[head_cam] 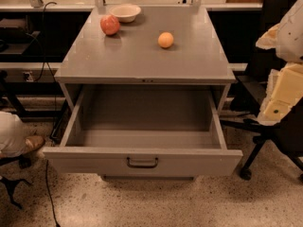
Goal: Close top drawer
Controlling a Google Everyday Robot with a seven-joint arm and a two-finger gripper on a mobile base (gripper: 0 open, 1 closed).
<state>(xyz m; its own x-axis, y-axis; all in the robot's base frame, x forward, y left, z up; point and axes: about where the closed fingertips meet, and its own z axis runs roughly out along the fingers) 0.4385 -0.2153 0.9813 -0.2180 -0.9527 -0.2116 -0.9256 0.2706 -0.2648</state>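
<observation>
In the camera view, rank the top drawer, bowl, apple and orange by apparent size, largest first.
1. Top drawer, open and nearest the camera.
2. Bowl, farthest back, so its real size may be understated.
3. Apple.
4. Orange, slightly smaller than the apple.
The gripper is in view.

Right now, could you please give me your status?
Tool at right edge, not touching top drawer. Drawer pulled out, empty. Nothing in its way.

arm [289,30] recorded right of the top drawer [142,162]: white rounded shell, faintly speckled. gripper [278,105] noted beneath it, likewise right of the drawer: cream-yellow blocky segments, one small dark dot marked near the lower end.
</observation>
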